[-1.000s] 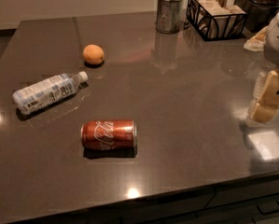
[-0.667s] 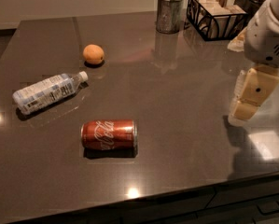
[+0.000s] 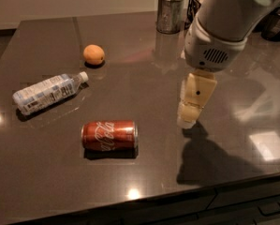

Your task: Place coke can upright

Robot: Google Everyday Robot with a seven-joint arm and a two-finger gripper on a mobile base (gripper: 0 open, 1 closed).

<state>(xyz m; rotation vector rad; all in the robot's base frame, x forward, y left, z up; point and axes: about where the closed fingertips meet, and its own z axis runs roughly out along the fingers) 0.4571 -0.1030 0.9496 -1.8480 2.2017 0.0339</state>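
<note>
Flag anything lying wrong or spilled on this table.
The coke can lies on its side near the front edge of the table, not upright. The water bottle to its upper left is also on its side, cap on. No spill or damage shows. The claw hangs to the can's right, apart from it.

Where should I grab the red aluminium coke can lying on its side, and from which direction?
Probably grip the red aluminium coke can mid-body from above: it lies flat with ends facing left and right, so its curved sides are free. The gripper hangs to its right, above the table.
</note>
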